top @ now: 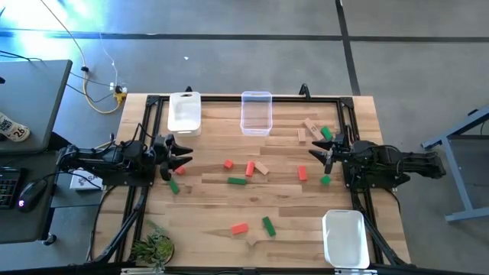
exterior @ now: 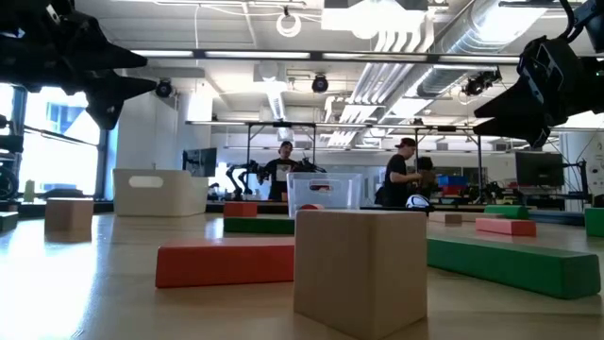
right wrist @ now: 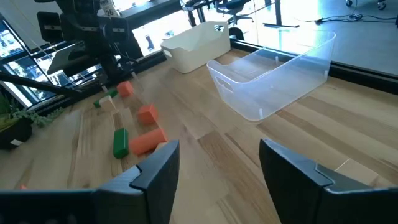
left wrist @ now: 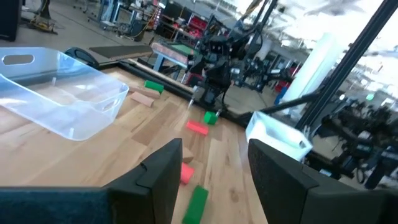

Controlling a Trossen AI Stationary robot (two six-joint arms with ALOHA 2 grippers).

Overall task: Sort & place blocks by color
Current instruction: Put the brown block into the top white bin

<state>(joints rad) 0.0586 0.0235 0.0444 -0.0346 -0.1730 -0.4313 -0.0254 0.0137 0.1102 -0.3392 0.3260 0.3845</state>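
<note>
- Both claws are empty with their fingers apart: my left claw (top: 182,157) hovers over the left edge of the surface (top: 283,191), and my right claw (top: 318,153) hovers over the right edge, each pointing inward.
- Largest on the surface are the bins, none with a block in it that I can see: a white bin (top: 184,112) and a clear bin (top: 257,111) along the far edge, and another white bin (top: 344,237) at the near right corner.
- Next, the blocks lie loose and scattered. A red bar (top: 250,169), a pale wood bar (top: 262,167) and a green bar (top: 237,181) sit close together near the middle; a red bar (top: 240,228) and a green bar (top: 268,224) lie nearer the front.
- Close to my right claw are a green cube (top: 325,180), a red bar (top: 302,173), and a green block (top: 326,133) beside pale wood pieces (top: 312,125).
- Smallest near my left claw: a red block, with a green block (top: 174,186) just beside it.
- I judge the blocks light, stiff and smooth-sided, not fragile. I would take a bar across its short width near the middle, so it does not swing or twist out.
</note>
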